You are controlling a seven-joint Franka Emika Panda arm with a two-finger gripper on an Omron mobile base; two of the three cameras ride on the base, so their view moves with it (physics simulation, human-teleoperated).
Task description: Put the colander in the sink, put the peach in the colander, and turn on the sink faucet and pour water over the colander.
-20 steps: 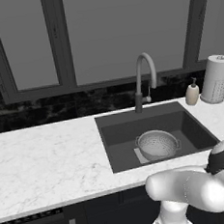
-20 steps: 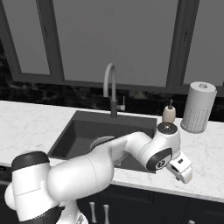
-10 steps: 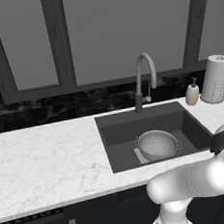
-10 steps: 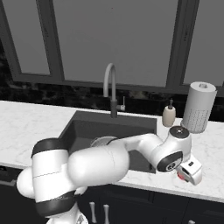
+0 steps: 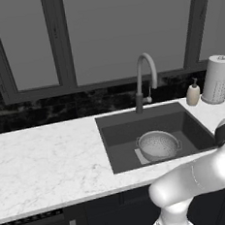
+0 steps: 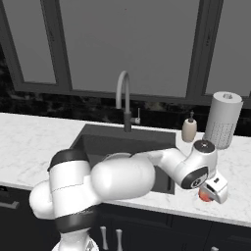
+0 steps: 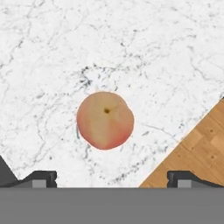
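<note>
Stage of the task: first step complete, second step in approach. The colander (image 5: 158, 145) rests upright on the floor of the sink (image 5: 117, 132), toward the basin's right half and partly over the pale drain plate (image 5: 140, 155); its bowl looks empty, so the placing of the colander reads as finished. The peach (image 7: 105, 120) lies on the white marble surface (image 5: 45, 157), right of the sink and close to the surface's front edge; in the hand view the wooden floor (image 7: 197, 148) shows just beyond that edge. In the right base view the fruit is a small orange-red patch (image 6: 204, 195) directly beneath the hand. The sink faucet (image 5: 145, 79) stands at the back rim of the basin with its spout arched over the sink, and no water is visible; the lever's position is too small to read.

Remaining, as judged from this arrangement: grasp the peach, carry it to the colander, then open the faucet so water falls on the colander.

The fingers (image 7: 111, 179) are spread to their full width, one dark tip at each lower corner of the hand view, with the peach centred between and beyond them. They hold nothing and appear clear of the fruit and of the surface.
</note>
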